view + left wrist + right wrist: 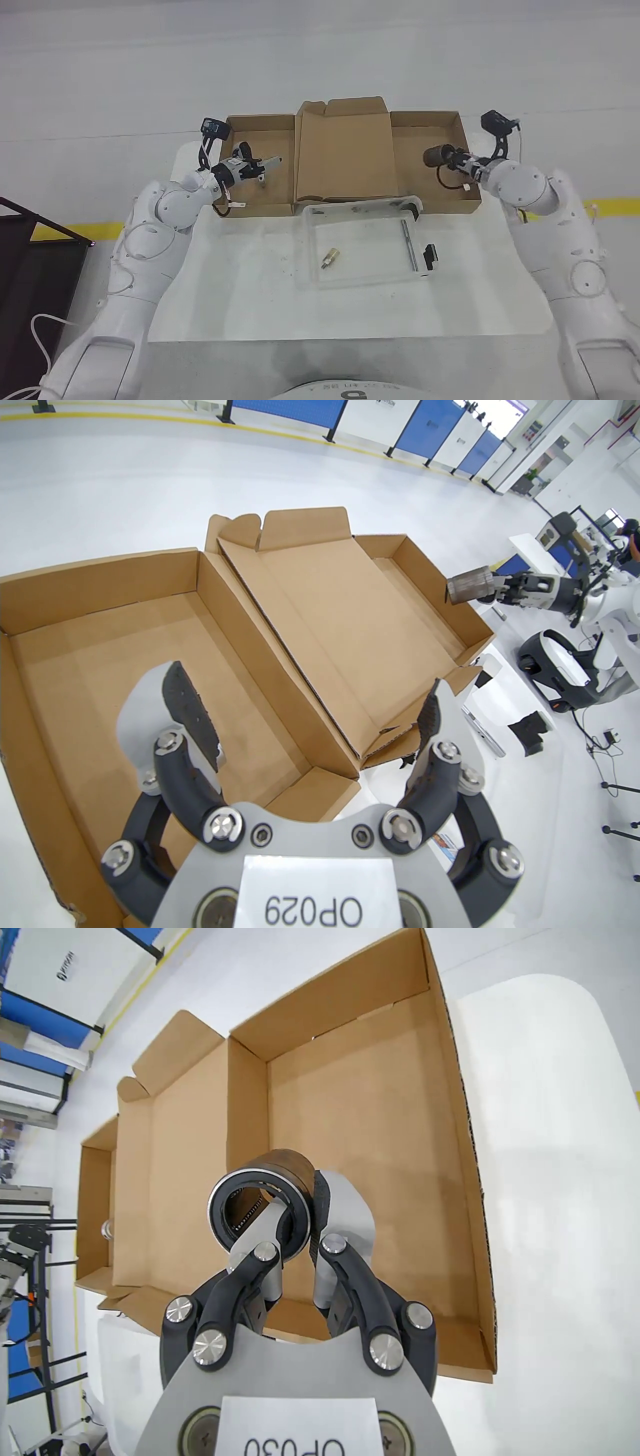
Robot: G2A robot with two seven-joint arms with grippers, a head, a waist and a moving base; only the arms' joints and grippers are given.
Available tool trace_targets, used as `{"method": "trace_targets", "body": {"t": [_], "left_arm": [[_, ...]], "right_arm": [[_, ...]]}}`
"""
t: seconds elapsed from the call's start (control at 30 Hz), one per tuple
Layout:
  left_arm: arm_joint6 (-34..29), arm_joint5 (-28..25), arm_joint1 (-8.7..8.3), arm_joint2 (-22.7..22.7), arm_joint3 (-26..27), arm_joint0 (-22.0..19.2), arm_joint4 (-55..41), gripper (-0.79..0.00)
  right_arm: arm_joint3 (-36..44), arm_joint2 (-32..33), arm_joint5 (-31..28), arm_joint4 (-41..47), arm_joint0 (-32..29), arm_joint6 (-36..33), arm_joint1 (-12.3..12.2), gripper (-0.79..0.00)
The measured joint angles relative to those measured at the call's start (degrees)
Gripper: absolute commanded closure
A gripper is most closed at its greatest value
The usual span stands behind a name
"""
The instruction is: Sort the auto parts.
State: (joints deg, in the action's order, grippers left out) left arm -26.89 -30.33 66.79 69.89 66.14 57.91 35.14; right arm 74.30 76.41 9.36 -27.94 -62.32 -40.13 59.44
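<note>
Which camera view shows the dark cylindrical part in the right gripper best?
The right wrist view: the cylindrical part is close, with its hollow bore and the right gripper clamping its wall plain. The top view shows it small and dark; the left wrist view shows its side, far off.

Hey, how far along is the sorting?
Done: nothing seen in the right box. In hand: the right gripper holds a bearing over it; the left gripper is open over the left box. Left: brass fitting and metal rod in the clear tray, black part at its edge.
</note>
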Motion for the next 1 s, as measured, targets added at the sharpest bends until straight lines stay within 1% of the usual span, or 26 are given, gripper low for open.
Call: {"method": "trace_targets", "body": {"t": [0.2, 0.27, 0.33, 0.4, 0.47, 0.53, 0.57, 0.6, 0.63, 0.67, 0.8, 0.87, 0.93, 1.0], "left_arm": [[0.00, 0.00, 0.00, 0.00, 0.00, 0.00, 0.00, -0.785], [0.00, 0.00, 0.00, 0.00, 0.00, 0.00, 0.00, -0.785], [0.00, 0.00, 0.00, 0.00, 0.00, 0.00, 0.00, -0.785], [0.00, 0.00, 0.00, 0.00, 0.00, 0.00, 0.00, -0.785], [0.00, 0.00, 0.00, 0.00, 0.00, 0.00, 0.00, -0.785], [0.00, 0.00, 0.00, 0.00, 0.00, 0.00, 0.00, -0.785], [0.00, 0.00, 0.00, 0.00, 0.00, 0.00, 0.00, -0.785], [0.00, 0.00, 0.00, 0.00, 0.00, 0.00, 0.00, -0.785], [0.00, 0.00, 0.00, 0.00, 0.00, 0.00, 0.00, -0.785], [0.00, 0.00, 0.00, 0.00, 0.00, 0.00, 0.00, -0.785], [0.00, 0.00, 0.00, 0.00, 0.00, 0.00, 0.00, -0.785], [0.00, 0.00, 0.00, 0.00, 0.00, 0.00, 0.00, -0.785], [0.00, 0.00, 0.00, 0.00, 0.00, 0.00, 0.00, -0.785], [0.00, 0.00, 0.00, 0.00, 0.00, 0.00, 0.00, -0.785]], "right_arm": [[-3.71, -4.56, 1.01, -2.98, 2.72, -0.80, 0.89, 0.000], [-4.84, -5.49, 0.79, -3.24, 3.41, -0.74, 1.15, -0.166], [-5.79, -5.95, 0.52, -3.16, 3.92, -0.50, 1.35, -0.256], [-6.47, -6.10, 0.40, -3.14, 4.26, -0.31, 1.45, -0.311], [-7.09, -6.14, 0.23, -3.24, 4.61, -0.23, 1.53, -0.332], [-7.47, -6.07, 0.18, -3.31, 4.88, -0.23, 1.57, -0.385], [-7.55, -6.01, 0.16, -3.35, 4.98, -0.23, 1.57, -0.662], [-7.59, -5.94, 0.11, -3.38, 5.04, -0.23, 1.58, -0.702], [-7.62, -5.81, 0.06, -3.37, 5.09, -0.23, 1.58, -0.711], [-7.63, -5.69, -0.02, -3.24, 5.10, -0.25, 1.59, -0.739], [-7.45, -4.85, -0.63, -1.78, 4.99, -0.53, 1.59, -0.723], [-6.96, -3.70, -1.79, 0.59, 4.69, -0.86, 1.55, -0.730], [-5.37, -1.53, -4.30, 4.97, 3.74, -1.61, 1.42, -0.739], [-2.85, 1.54, -8.14, 11.00, 1.86, -1.96, 1.16, -0.717]]}}
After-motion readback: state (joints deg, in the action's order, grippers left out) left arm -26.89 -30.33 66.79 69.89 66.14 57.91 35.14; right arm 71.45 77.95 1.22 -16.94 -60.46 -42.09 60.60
